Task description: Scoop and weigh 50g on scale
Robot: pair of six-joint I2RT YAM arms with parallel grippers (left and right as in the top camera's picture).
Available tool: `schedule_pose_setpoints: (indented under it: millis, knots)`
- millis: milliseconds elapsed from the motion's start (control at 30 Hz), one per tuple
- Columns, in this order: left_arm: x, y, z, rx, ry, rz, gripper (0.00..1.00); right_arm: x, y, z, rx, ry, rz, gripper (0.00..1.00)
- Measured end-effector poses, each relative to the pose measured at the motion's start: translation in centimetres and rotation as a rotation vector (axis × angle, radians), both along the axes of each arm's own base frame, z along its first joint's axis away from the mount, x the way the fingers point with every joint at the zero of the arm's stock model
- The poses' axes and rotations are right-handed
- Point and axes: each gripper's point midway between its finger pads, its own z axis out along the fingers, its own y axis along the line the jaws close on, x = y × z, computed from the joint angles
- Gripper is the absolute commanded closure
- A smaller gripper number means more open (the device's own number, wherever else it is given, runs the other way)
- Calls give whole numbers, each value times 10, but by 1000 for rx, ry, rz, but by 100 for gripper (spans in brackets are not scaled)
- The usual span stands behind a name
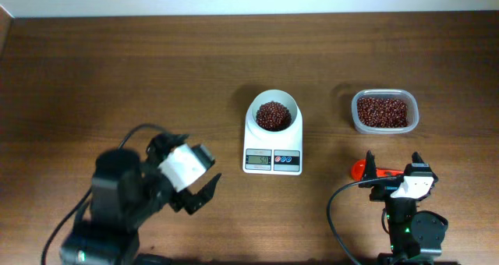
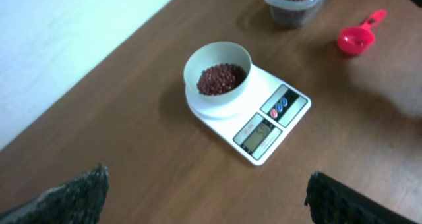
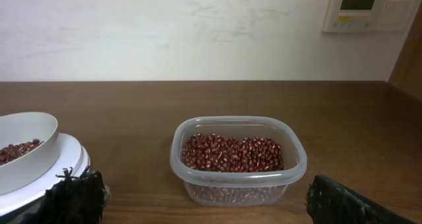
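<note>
At the near left, the left gripper [image 1: 198,193] angles toward the far right, jaws spread wide, empty. At the near right, the right gripper [image 1: 393,164] points far, jaws equally wide, empty.

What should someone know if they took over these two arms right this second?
Grippers: both open and empty. The left gripper hangs over the table at front left, and the right gripper is above the scoop's handle.
Things: the red scoop lies on the table in front of the tub of beans. The scale is mid-table with the bowl on it.
Done: some beans are in the bowl.
Left: the display is too small to read. Check it; if it is short of 50 g, probably scoop more.
</note>
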Motion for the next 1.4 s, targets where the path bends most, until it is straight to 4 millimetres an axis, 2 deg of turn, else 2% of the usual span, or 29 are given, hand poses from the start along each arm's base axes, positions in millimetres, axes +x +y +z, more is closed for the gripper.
schedule_pose_setpoints:
  millis: [33,67,100,167,300,500,700,900,1400]
  knots:
    - [-6,5,-4,-37,-46,37,1,0,0,0,0,0,-1,1]
    - [-6,8,0,-75,-109,60,1,0,0,0,0,0,-3,1]
    - [-7,11,-6,-125,-103,103,1,0,-1,0,0,2,-5,1]
    - [-11,28,-25,-225,-154,240,1,0,-1,0,0,0,-5,1]
    - [-3,60,-49,-342,-226,463,1,0,-1,0,0,0,-5,1]
    - [13,86,-70,-404,-348,618,1,0,-1,0,-1,0,-5,1]
    - [26,101,-104,-406,-373,710,1,0,-1,0,0,0,-5,1]
    - [26,121,-103,-382,-408,818,1,0,-1,0,-1,0,-5,1]
    - [26,114,-105,-397,-380,758,1,0,-1,0,-1,0,-5,1]
